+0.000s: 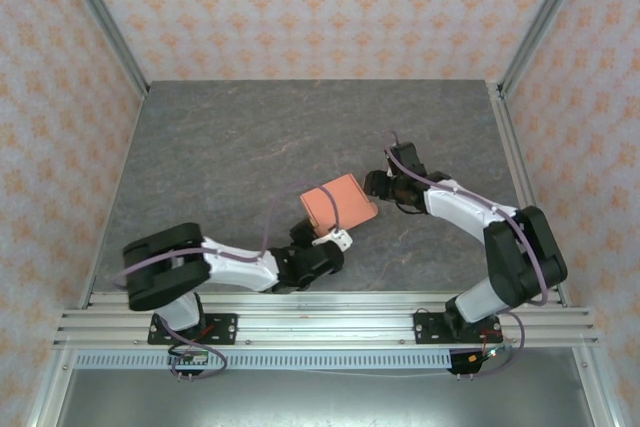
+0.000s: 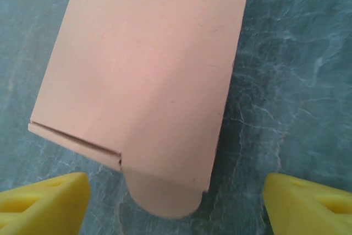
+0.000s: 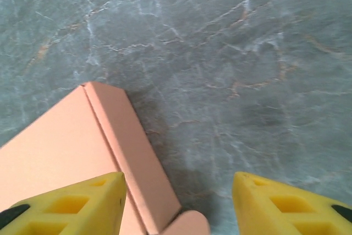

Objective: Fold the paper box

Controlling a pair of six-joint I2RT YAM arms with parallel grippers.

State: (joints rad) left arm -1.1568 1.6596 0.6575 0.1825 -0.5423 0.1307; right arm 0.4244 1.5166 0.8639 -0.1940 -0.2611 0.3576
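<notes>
The paper box (image 1: 338, 204) is a salmon-orange, shallow folded box lying near the middle of the grey table. My left gripper (image 1: 334, 238) sits at its near edge and my right gripper (image 1: 377, 187) at its right side. In the left wrist view the box (image 2: 148, 75) lies ahead, its rounded tab (image 2: 165, 199) sticking out between the yellow fingers (image 2: 47, 205); the left gripper (image 2: 176, 207) is open and grips nothing. In the right wrist view the box's side wall (image 3: 129, 152) runs beside the left finger (image 3: 77, 207). The right gripper (image 3: 179, 207) is open.
The grey marbled table (image 1: 220, 157) has free room behind and to the left of the box. Patterned walls with metal posts (image 1: 100, 17) close it in on three sides. An aluminium rail (image 1: 320, 319) carrying both arm bases runs along the near edge.
</notes>
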